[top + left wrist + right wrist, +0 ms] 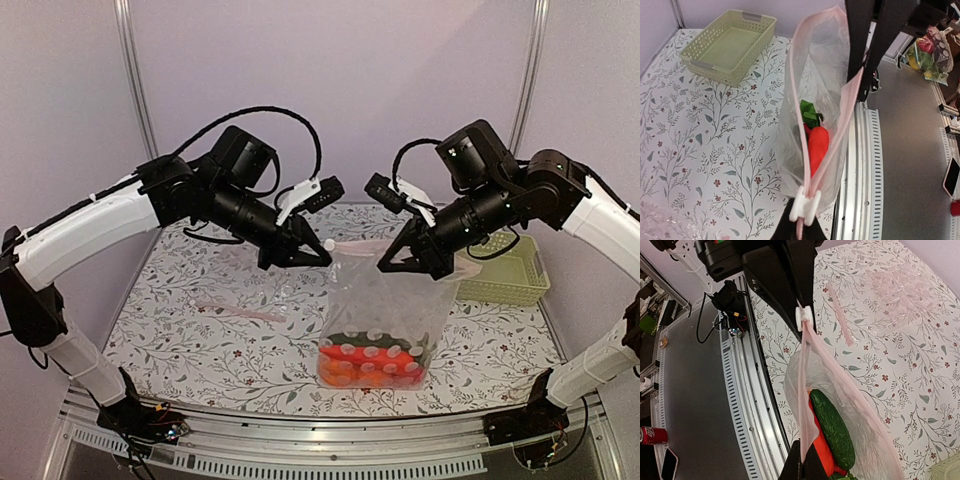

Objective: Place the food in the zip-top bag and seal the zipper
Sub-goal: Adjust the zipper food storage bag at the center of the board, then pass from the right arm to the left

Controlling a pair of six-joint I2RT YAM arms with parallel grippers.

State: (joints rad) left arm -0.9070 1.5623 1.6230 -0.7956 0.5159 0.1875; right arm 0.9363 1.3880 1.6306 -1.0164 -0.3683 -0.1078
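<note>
Over on your left, a second clear bag (pixel 900 287) lies flat on the bench (pixel 200 340), and one loose pink strip (pixel 240 308) lies beside it. Moving in, your left pincer (pixel 315 250) is clamped tight on the end of the zipper (pixel 801 385), right at the white slider (pixel 805 204). And there's the zip-top bag (pixel 385 310), hanging in the air between your two arms, its bottom down near the bench's front edge. The mouth gapes: the two pink edges part just past the slider. The food (pixel 370 362) is inside, piled at the bottom. You've got one dark green cucumber (pixel 832 427) and one orange-red piece (pixel 817 146) pressed against it, plus a bit of green leaf. The pieces overlap, so the full count can't be read. Your right pincer (pixel 395 262) is closed partway along the bag's top edge. Far right, one pale yellow-green basket (pixel 500 290) sits on the bench with nothing in it. That makes two bags and one basket.
</note>
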